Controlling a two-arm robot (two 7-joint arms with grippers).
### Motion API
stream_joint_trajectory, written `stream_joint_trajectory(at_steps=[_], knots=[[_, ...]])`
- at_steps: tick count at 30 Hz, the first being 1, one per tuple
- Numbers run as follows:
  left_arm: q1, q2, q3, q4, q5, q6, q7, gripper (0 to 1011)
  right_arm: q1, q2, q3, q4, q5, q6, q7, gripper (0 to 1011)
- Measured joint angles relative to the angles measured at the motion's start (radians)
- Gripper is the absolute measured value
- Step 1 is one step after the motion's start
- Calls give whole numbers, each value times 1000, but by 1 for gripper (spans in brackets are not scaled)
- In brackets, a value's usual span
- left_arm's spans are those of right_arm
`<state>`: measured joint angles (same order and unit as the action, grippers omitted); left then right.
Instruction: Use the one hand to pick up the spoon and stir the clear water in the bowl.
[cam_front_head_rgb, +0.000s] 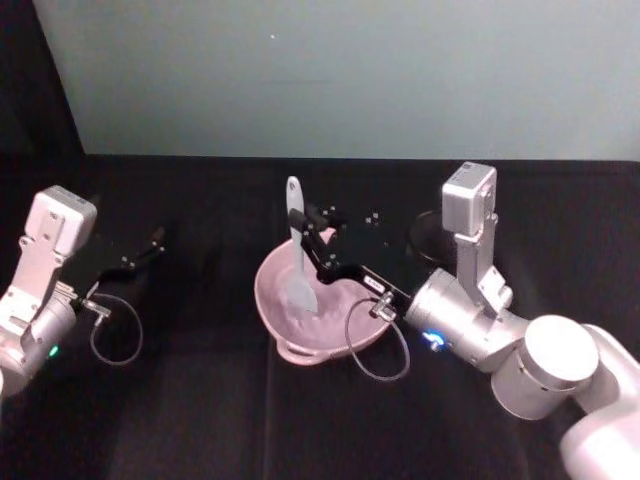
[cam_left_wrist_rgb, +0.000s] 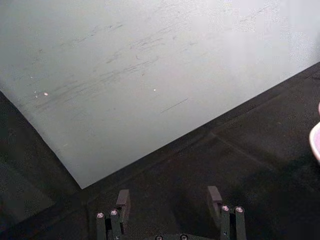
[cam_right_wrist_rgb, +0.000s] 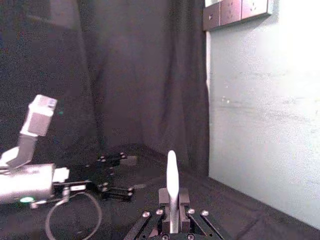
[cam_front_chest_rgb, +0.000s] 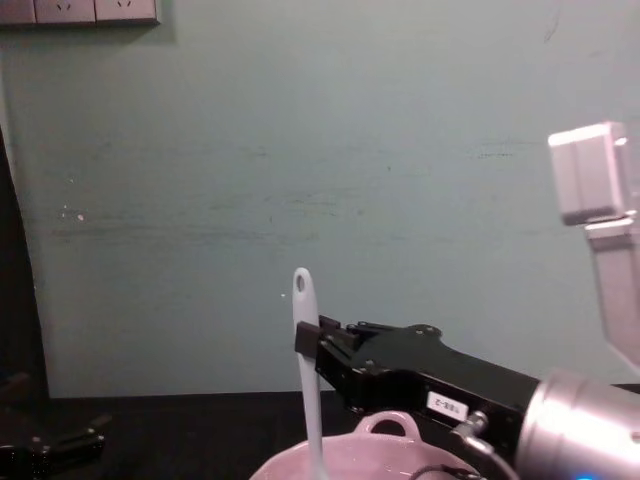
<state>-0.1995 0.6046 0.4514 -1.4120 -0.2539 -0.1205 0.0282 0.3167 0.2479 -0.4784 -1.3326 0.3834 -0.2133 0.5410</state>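
Item: my left end effector (cam_left_wrist_rgb: 169, 192), two dark fingers (cam_left_wrist_rgb: 123, 198) set well apart, nothing between them.
Item: black cloth-covered desk (cam_left_wrist_rgb: 210, 165) beneath and ahead of me.
Item: pale grey-green wall (cam_left_wrist_rgb: 150, 65), marked with faint scratches and small specks, meeting the desk.
Item: bowl (cam_left_wrist_rgb: 316, 142), a pale pink sliver of rim at the edge.

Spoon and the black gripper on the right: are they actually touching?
Touching. The chest view shows the right gripper clamped on the spoon handle, holding it upright. The left gripper idles far left.
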Motion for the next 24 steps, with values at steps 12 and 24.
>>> stream_joint_trajectory(at_steps=[12,24], knots=[[0,0,0,0,0,0,0,1011,80,-62,42,143,-51,-90,-65,111],[0,0,0,0,0,0,0,1011,15,16,95,31,-49,-50,-49,111]])
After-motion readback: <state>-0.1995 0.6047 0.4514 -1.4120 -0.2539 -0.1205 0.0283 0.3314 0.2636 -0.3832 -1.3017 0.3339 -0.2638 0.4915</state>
